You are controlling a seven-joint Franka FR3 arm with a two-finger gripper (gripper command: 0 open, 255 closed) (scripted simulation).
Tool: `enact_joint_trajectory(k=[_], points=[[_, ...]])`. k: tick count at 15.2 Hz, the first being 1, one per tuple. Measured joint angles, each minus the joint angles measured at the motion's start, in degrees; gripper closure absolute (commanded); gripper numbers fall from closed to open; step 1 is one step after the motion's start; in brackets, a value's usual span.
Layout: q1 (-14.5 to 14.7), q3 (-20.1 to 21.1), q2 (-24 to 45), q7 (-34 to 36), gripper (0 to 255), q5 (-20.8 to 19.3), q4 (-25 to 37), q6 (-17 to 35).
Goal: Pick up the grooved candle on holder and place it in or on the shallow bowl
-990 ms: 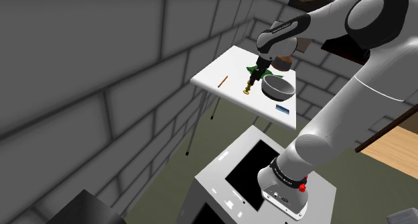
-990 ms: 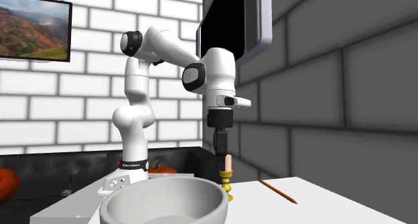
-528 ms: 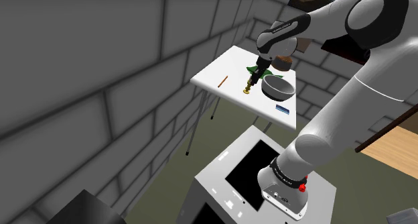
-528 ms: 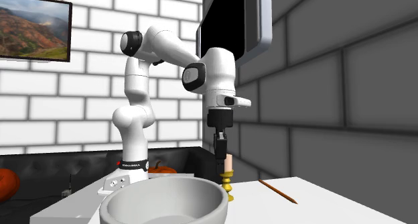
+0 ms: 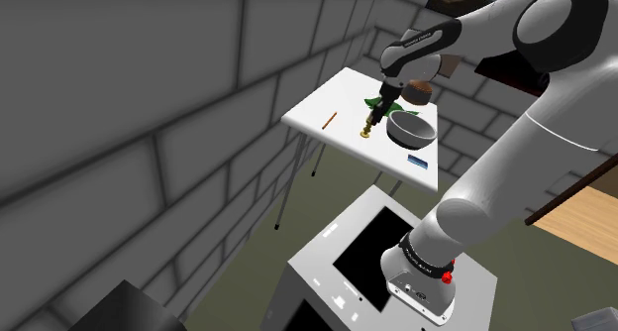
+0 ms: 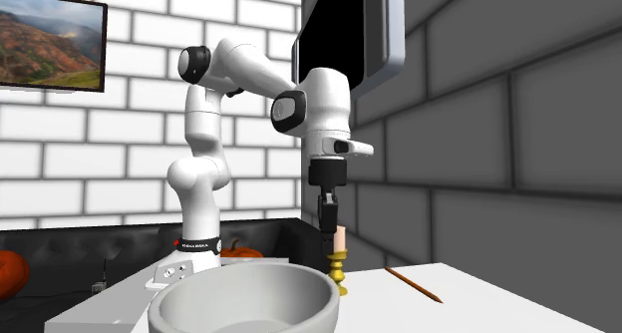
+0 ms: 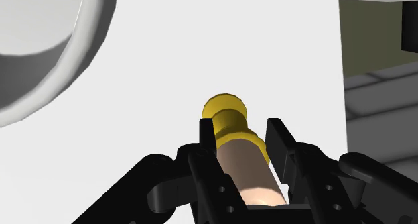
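Your all-black gripper (image 7: 241,132) pinches the pale pink candle on a yellow holder (image 7: 240,163), near the white table (image 7: 167,75) edge facing the stand, beside the grey shallow bowl (image 7: 40,48).

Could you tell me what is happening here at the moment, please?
The white Franka arm has its black gripper set around a pinkish candle on a gold holder, which appears to stand on the white table. The grey shallow bowl sits beside it, so the candle has not yet been placed there. An orange pencil lies further along the table.
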Motion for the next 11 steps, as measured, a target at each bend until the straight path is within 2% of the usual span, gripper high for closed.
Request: enact_joint_trajectory(k=[11], points=[[0.07,0.57,-4.90,1.83,255,-2.72,4.21,-8.49]])
